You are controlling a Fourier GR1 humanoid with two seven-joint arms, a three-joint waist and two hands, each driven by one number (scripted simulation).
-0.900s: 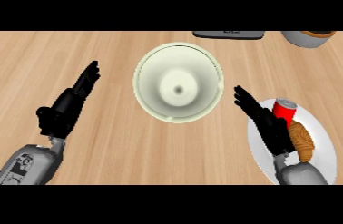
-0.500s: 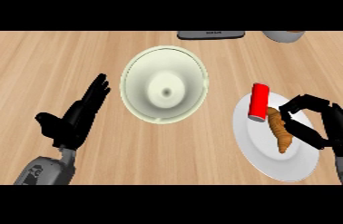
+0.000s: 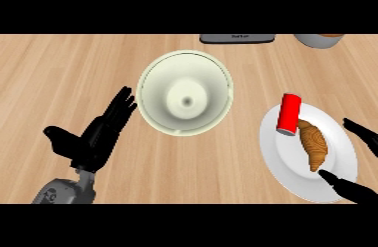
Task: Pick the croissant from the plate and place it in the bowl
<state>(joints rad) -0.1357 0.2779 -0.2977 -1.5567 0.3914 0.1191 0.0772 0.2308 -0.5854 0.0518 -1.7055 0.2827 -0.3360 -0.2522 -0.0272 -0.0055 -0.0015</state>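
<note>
A golden-brown croissant [image 3: 314, 147] lies lengthwise on the white plate [image 3: 284, 158] at the right. A red cylinder [image 3: 289, 114] rests on the plate's upper left part, just touching the croissant's top end. The cream bowl [image 3: 159, 98] stands in the middle of the counter with nothing in it. My right hand [image 3: 347, 185] reaches in from the right edge, open, its thumb below the croissant and fingers [image 3: 363, 133] to the croissant's right, none touching it. My left hand [image 3: 100, 133] rests open to the left of the bowl, fingers pointing up.
A dark grey flat object [image 3: 238, 38] lies at the back edge behind the bowl. A pale round vessel [image 3: 320, 40] with brown contents sits at the back right. Bare wooden counter lies between bowl and plate.
My right hand has slid right and spread from a curl over the croissant to open at the edge. The croissant and red cylinder now show fully. The left hand moved a little to the right.
</note>
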